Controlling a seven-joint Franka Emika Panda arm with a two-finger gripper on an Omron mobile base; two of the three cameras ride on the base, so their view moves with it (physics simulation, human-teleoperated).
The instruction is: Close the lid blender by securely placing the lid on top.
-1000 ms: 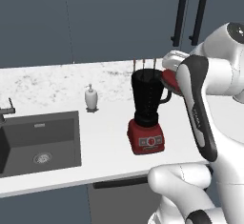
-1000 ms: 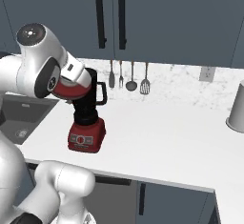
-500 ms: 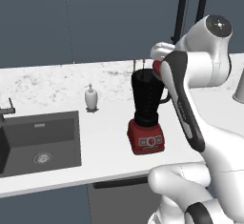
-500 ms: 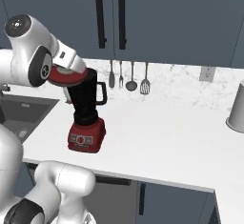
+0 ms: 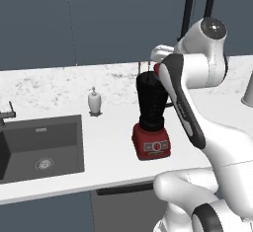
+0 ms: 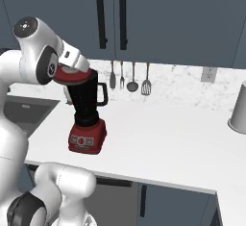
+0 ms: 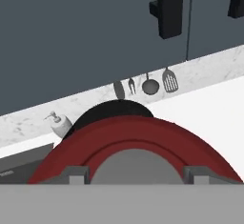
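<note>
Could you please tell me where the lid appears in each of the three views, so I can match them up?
Left base view: the lid is a red sliver at upper centre, mostly hidden behind the arm.
Right base view: upper left, a tilted red disc over the jar's rim.
Hand view: the big red arc across the lower middle.
Shared landmark: the blender, right under the lid.

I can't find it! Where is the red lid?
The lid is in the hand, tilted at the blender jar's top, left of the hanging spoons.
</note>
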